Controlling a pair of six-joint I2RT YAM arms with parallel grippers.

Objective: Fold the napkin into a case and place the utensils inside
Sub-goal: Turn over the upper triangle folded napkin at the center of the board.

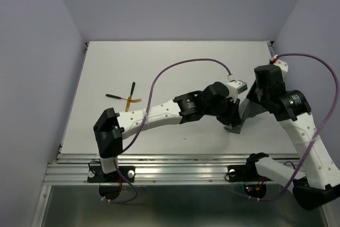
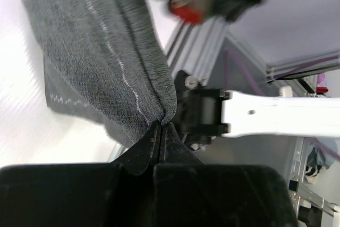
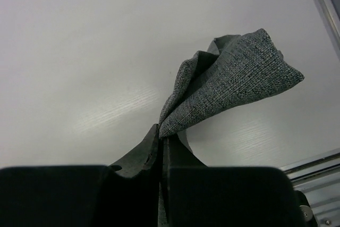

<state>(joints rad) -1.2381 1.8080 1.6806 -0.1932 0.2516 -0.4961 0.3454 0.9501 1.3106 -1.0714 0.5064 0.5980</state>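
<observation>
The dark grey-green napkin [image 1: 248,111] hangs bunched above the table at the right, held between both grippers. My left gripper [image 2: 161,124] is shut on a folded edge of the napkin [image 2: 106,51], whose light stitched line shows. My right gripper [image 3: 162,131] is shut on another bunched corner of the napkin [image 3: 234,78], above bare table. In the top view the left gripper [image 1: 234,120] and right gripper [image 1: 252,101] stand close together. The utensils [image 1: 129,98], thin crossed pieces with gold-coloured parts, lie on the table far to the left of both grippers.
The white table [image 1: 175,62] is walled at the back and both sides. An aluminium rail [image 1: 175,166] runs along its near edge. The left arm's purple cable [image 1: 186,65] arches over the middle. The right arm's white link [image 2: 276,112] passes just beyond the left fingers.
</observation>
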